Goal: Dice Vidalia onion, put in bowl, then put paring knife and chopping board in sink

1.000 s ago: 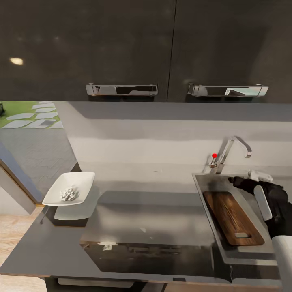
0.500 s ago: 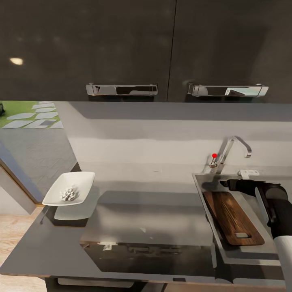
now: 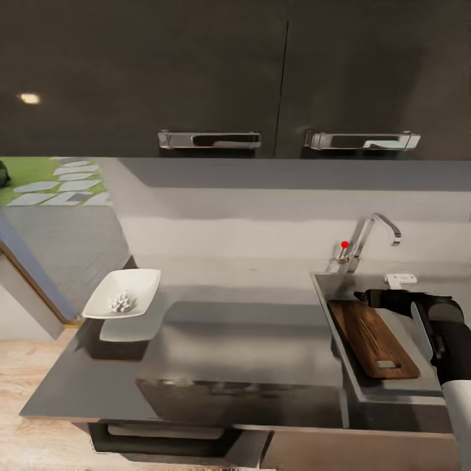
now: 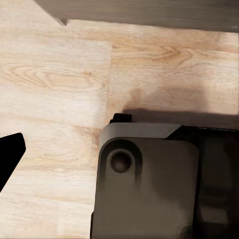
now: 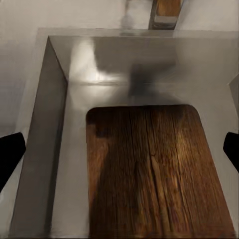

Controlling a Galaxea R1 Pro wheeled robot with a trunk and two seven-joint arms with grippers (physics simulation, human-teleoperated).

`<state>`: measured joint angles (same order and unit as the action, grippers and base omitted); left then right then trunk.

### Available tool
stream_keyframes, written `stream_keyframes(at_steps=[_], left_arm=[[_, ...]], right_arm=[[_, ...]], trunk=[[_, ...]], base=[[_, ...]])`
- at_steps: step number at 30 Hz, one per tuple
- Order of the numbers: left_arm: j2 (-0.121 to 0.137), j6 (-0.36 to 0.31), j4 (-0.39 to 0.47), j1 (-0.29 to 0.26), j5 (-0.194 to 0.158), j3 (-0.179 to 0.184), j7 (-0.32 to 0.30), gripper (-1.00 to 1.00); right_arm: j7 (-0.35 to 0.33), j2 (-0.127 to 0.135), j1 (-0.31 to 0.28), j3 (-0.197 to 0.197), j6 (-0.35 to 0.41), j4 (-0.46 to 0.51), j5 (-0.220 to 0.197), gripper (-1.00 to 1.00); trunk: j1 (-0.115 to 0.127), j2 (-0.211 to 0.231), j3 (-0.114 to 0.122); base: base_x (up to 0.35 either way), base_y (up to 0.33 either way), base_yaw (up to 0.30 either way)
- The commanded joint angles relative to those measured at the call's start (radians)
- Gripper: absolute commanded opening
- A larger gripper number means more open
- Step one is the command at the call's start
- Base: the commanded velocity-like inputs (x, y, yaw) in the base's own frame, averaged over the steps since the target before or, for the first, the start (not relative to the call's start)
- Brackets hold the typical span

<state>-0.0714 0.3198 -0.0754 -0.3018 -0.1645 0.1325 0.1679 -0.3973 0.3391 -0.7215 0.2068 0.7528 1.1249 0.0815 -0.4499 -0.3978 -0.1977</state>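
Chopping board [image 3: 373, 338]: lying flat inside the sink [image 3: 327, 297], its handle-slot end pointing toward the front rim; the right wrist view is showing its grain [image 5: 149, 174] resting on the basin floor, clear of the walls on that side.
Countertop [image 3: 242, 347]: stretching grey from the front edge back to the wall, with a darker patch reflecting along its front.
Right gripper [image 3: 366, 297]: hanging over the board's far end; in the right wrist view its two dark fingertips [image 5: 10, 154] are sitting wide apart at the picture's edges with nothing between them, so it is released and empty.
Left gripper [image 4: 7, 157]: pointing down at pale wood floor [image 4: 55, 74] beside the robot's dark base [image 4: 149, 184]; one fingertip is showing, so I cannot tell whether it is spread or closed.
Bowl [image 3: 122, 294]: sitting on the counter's left end, well apart from the sink, holding a small pile of white diced onion [image 3: 122, 301].
Tap [image 3: 369, 239]: standing behind the sink's far corner, with a red knob [image 3: 345, 244] beside its foot.
Upper cabinets [image 3: 196, 72]: hanging glossy black above, carrying two chrome handles.
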Motion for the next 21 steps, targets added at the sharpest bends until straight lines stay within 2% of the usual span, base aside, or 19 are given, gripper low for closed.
stream_keyframes(at_steps=[1,6,12,21], left_arm=[[-0.001,0.007,-0.004,-0.002,-0.01,0.009,0.001,1.0],[-0.001,0.007,-0.004,-0.002,-0.009,0.009,0.001,1.0],[-0.001,0.007,-0.004,-0.002,-0.009,0.009,0.001,1.0],[-0.001,0.007,-0.004,-0.002,-0.009,0.009,0.001,1.0]], right_arm=[[-0.009,0.0,-0.001,0.002,0.004,0.001,0.008,1.0],[-0.019,0.0,-0.001,0.005,0.002,0.006,0.007,1.0],[-0.149,0.0,-0.001,0.023,-0.002,0.045,0.009,1.0],[-0.163,0.001,-0.001,0.025,-0.003,0.057,0.009,1.0]], trunk=[[0.0,-0.002,-0.002],[0.0,-0.002,-0.002],[0.0,-0.002,-0.002],[0.0,-0.002,-0.002]], base=[[-0.276,0.144,0.0],[-0.279,0.151,0.0],[-0.28,0.172,0.0],[-0.28,0.185,0.0]])
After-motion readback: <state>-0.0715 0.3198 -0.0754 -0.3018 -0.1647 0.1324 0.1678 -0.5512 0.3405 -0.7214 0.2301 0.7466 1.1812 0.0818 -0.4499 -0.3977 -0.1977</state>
